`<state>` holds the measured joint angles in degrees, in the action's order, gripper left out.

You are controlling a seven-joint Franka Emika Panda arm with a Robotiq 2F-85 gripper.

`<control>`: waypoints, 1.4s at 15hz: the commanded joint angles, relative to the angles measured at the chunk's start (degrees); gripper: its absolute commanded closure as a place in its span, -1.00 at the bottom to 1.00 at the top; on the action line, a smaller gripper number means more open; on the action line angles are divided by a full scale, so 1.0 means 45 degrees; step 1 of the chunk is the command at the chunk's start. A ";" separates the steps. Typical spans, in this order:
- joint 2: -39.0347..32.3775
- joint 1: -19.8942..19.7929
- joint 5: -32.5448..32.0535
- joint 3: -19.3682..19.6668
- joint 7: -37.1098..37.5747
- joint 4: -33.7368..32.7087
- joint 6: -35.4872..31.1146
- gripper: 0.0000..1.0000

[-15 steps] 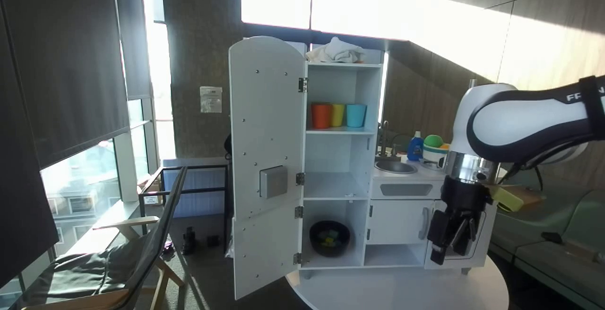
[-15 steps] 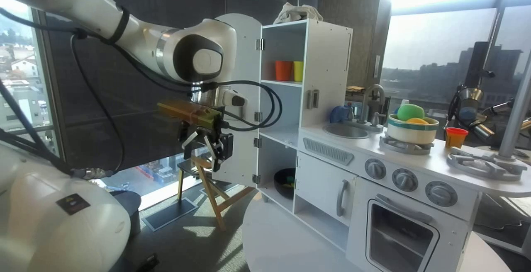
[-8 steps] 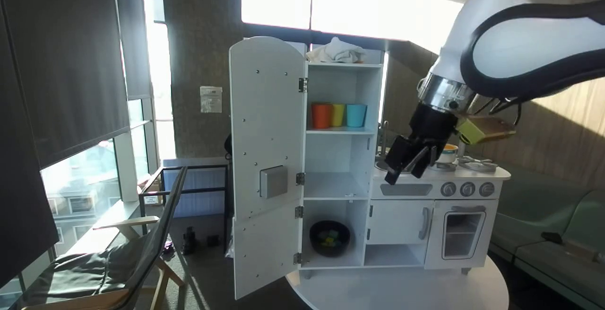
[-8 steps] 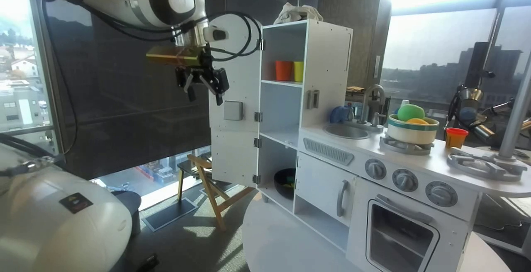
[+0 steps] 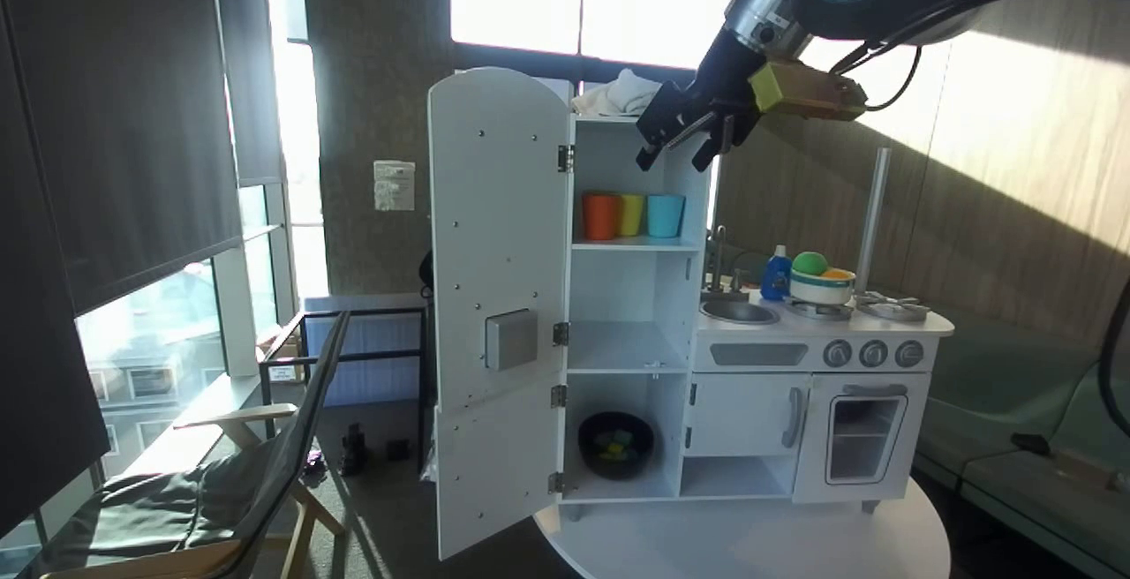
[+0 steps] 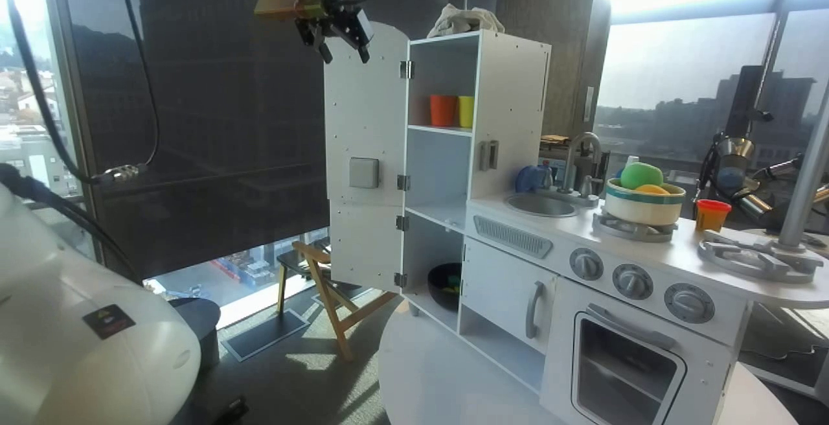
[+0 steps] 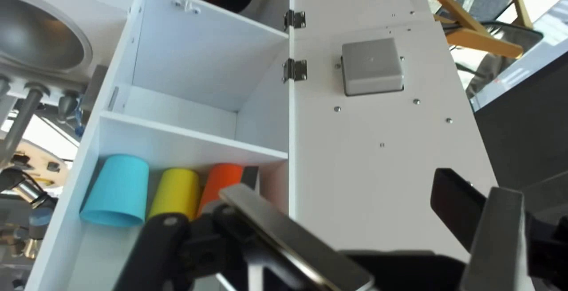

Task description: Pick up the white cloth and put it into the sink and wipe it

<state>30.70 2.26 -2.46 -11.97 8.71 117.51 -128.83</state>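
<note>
The white cloth [image 5: 613, 97] lies crumpled on top of the tall white cabinet. It also shows in an exterior view [image 6: 463, 21]; the wrist view does not show it. My gripper [image 5: 674, 160] is open and empty, tilted downward. In that view it overlaps the cloth's right edge and the top of the cabinet. In an exterior view it [image 6: 346, 57] hangs in front of the open door, left of the cloth and apart from it. In the wrist view the fingers [image 7: 350, 184] are wide apart with nothing between them. The grey sink [image 6: 541, 204] sits in the counter beside the cabinet.
The open cabinet door [image 5: 499, 279] stands out from the cabinet. An orange cup [image 5: 600, 216], yellow cup [image 5: 629, 214] and blue cup [image 5: 665, 215] stand on the upper shelf. A faucet [image 6: 576, 159] rises behind the sink. A pot [image 6: 644, 205] with toy food stands on the stove.
My gripper has risen from beside the lower kitchen unit to near the cabinet's top, moving left in an exterior view. It stays open. The cloth has not moved.
</note>
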 commanded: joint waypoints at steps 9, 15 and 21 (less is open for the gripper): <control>-0.3899 -0.0065 -0.2791 -0.0489 0.0718 -0.5771 0.0050 -1.00; -0.4657 -0.0046 -0.3184 -0.0700 0.1867 -0.6547 -0.0359 -1.00; -0.6305 -0.0336 -0.6201 -0.0671 0.5328 -0.8638 -0.0219 -1.00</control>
<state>7.55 1.07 -23.80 -15.33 26.42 86.58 -130.39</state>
